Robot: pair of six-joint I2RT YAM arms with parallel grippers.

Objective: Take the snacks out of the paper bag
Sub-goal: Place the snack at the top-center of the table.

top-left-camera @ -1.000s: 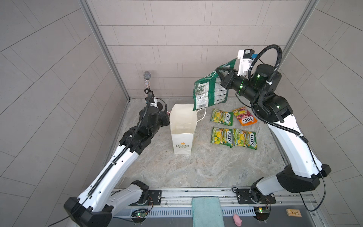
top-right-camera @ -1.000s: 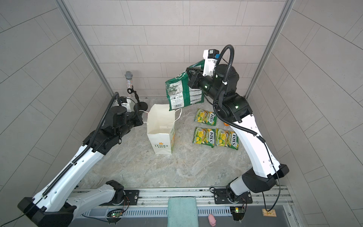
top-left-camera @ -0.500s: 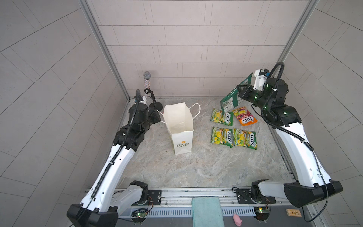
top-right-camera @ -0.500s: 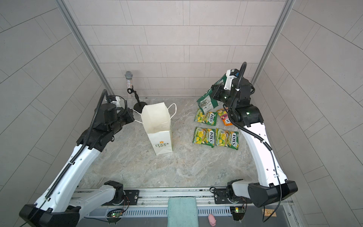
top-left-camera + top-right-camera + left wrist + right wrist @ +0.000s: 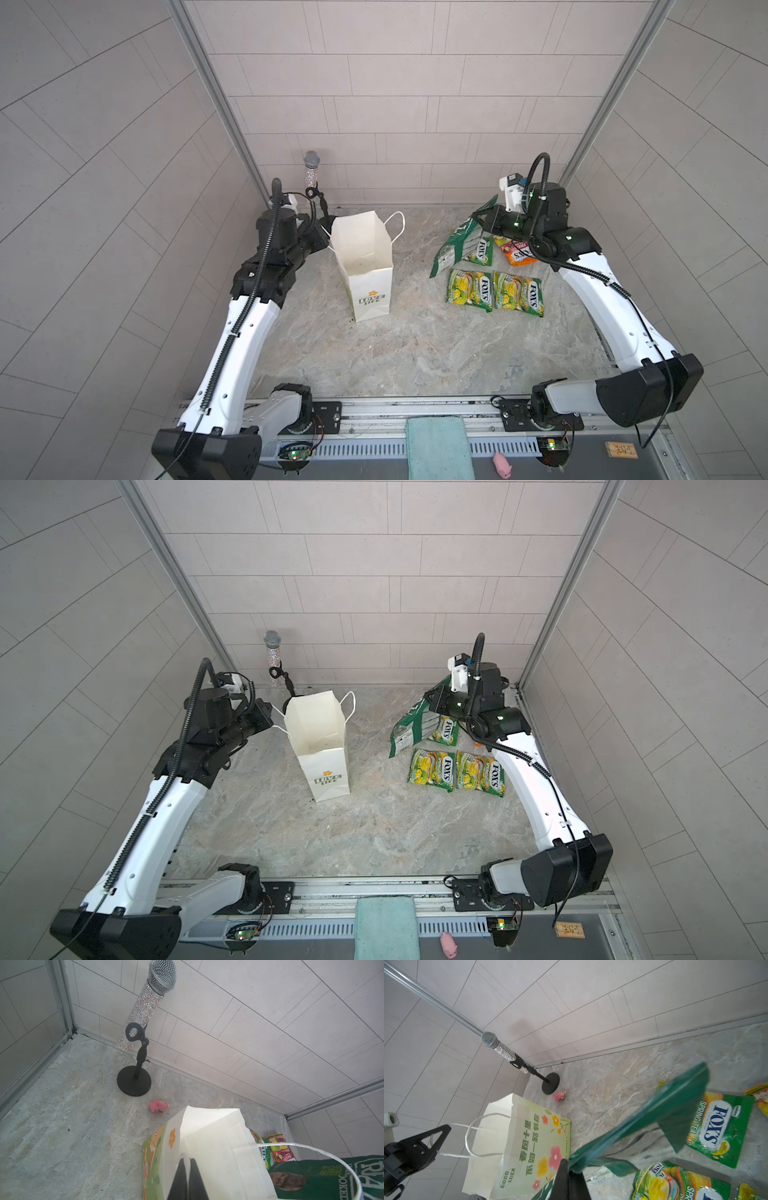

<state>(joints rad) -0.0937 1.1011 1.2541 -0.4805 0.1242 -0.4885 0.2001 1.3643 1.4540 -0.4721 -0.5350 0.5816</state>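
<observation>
Holding, right gripper [image 5: 483, 217]: clamped on the top edge of the dark green crisp bag [image 5: 455, 245], which hangs tilted over the table [image 5: 415, 345].
Pinching, left gripper [image 5: 187, 1160]: closed on the white cord handle of the paper bag [image 5: 372, 286], standing upright.
Inside the paper bag: I see only bare white paper down to its floor.
Out on the table: three yellow-green FOX'S packets [image 5: 469, 289] and one orange-red packet [image 5: 519, 255] lie flat by the crisp bag.

- bright, even, diffuse light in all views; shadows soft and faint.
- in both top views the wall [image 5: 374, 104] tile lines bow toward the edges, wide-lens distortion.
- in the right wrist view the green crisp bag [image 5: 654, 1122] is smeared with blur; the bench [image 5: 612, 1084] behind it is sharp.
</observation>
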